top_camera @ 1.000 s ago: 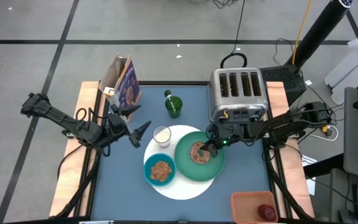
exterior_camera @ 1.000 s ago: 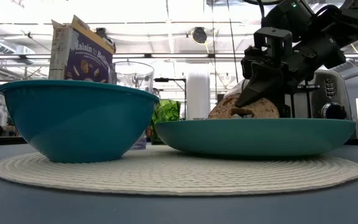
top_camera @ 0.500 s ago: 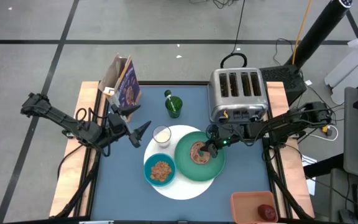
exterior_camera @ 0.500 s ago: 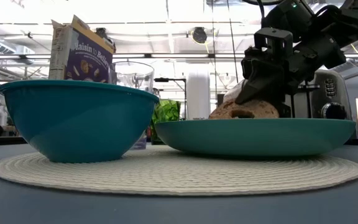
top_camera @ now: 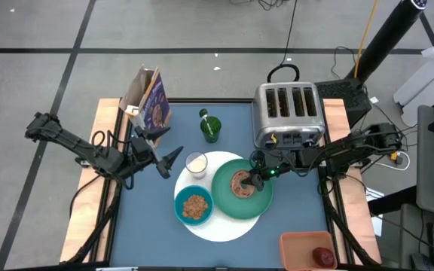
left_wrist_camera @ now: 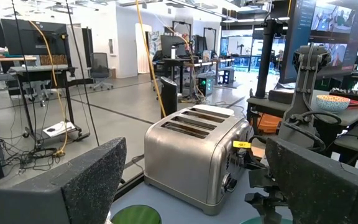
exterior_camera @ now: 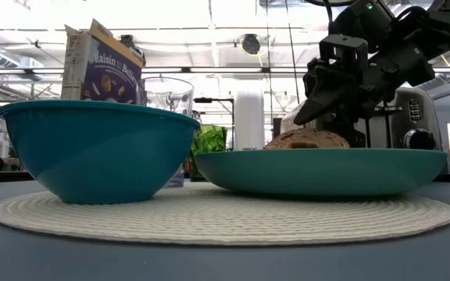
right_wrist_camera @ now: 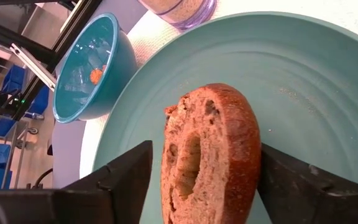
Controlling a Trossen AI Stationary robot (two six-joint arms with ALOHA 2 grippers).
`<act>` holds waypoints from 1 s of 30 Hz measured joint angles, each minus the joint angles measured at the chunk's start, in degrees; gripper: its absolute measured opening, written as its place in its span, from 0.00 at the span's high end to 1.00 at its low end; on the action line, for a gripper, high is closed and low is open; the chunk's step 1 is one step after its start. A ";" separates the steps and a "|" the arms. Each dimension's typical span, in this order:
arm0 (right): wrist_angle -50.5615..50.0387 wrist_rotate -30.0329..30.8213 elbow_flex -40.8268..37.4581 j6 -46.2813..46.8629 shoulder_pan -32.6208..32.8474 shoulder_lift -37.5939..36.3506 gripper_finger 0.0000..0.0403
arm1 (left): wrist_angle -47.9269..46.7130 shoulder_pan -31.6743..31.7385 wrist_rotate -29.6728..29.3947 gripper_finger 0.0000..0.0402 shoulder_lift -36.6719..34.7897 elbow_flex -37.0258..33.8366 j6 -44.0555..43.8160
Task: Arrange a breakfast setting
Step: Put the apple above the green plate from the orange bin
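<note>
A brown bagel (right_wrist_camera: 210, 149) stands tilted on the green plate (top_camera: 221, 194), which sits on the white round mat (top_camera: 228, 226). My right gripper (top_camera: 252, 181) is open over the plate. Its fingers stand on either side of the bagel. The teal bowl (top_camera: 194, 205) holds cereal and rests on the mat. The clear glass (top_camera: 196, 163) stands at the mat's far edge. My left gripper (top_camera: 168, 159) is open and empty, left of the glass. No spoon shows.
The green cup (top_camera: 210, 129) and the silver toaster (top_camera: 288, 113) stand at the far side. The purple cereal box (top_camera: 151, 98) stands at the far left corner. An orange-pink tray (top_camera: 300, 248) at the near right holds the dark-red fruit (top_camera: 322, 257).
The bagel stood tilted on the plate under my right gripper's fingers. It has sunk step by step but is still tilted, with the fingers on either side of it. Both arms have stayed where they were.
</note>
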 joint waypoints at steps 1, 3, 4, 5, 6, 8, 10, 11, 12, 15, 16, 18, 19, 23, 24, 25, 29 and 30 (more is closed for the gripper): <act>0.02 0.00 -0.01 0.00 0.00 0.00 0.34 | 0.00 0.00 0.00 0.03 -0.01 0.00 0.01; 0.02 0.00 -0.02 0.00 0.00 0.00 0.33 | -0.01 0.00 0.00 0.03 -0.01 0.00 0.00; 0.01 0.00 -0.01 0.00 0.00 0.00 0.32 | -0.01 0.00 0.00 0.03 -0.01 0.00 0.00; 0.01 0.00 0.00 -0.03 0.00 0.00 0.32 | -0.01 0.00 0.00 0.03 0.01 0.00 0.00; 0.01 0.00 -0.01 -0.50 0.00 0.00 0.31 | 0.01 0.00 0.00 0.03 -0.01 0.00 0.00; 0.00 -0.36 0.00 -3.11 0.00 0.00 0.31 | 0.00 0.00 0.00 0.03 0.00 0.00 0.00; 0.02 -2.52 0.00 -6.03 -0.04 -0.04 0.32 | -0.01 0.00 0.00 0.03 -0.01 0.00 0.00; -0.15 -3.25 0.00 -6.94 -0.03 -0.30 0.32 | -0.01 0.00 0.00 0.03 -0.01 0.00 0.01; -0.24 -3.65 -0.02 -7.56 -0.01 -0.47 0.32 | -0.01 0.00 0.00 0.03 -0.01 0.00 0.00; -0.32 -4.28 0.00 -7.90 0.00 -0.65 0.32 | 0.00 0.00 0.00 0.03 -0.01 0.00 0.00; -0.69 -4.17 -0.01 -8.07 0.00 -0.92 0.32 | 0.00 0.00 0.00 0.03 -0.01 0.00 0.00; -0.63 -4.11 0.00 -9.22 -0.04 -1.31 0.32 | 0.01 0.00 0.00 0.03 -0.01 0.00 0.00; -1.16 -3.46 0.02 -9.65 -0.10 -1.51 0.32 | 0.00 0.00 0.00 0.03 0.00 0.00 0.00; -4.89 0.93 0.02 -10.56 -0.11 -3.29 0.32 | 0.00 0.00 0.00 0.03 0.00 0.00 0.00; -6.35 2.01 0.02 -10.72 -0.11 -4.00 0.32 | -0.01 0.00 0.00 0.03 0.00 0.00 0.00; -7.55 2.55 0.01 -10.98 -0.12 -4.71 0.32 | -0.01 0.00 0.00 0.03 -0.01 0.00 0.00; -10.39 3.43 0.00 -12.14 -0.11 -8.18 0.32 | -0.01 0.00 0.00 0.03 -0.01 0.02 0.00; -10.43 3.43 0.00 -12.17 -0.11 -9.13 0.32 | 0.00 0.00 0.00 0.03 -0.01 0.02 0.00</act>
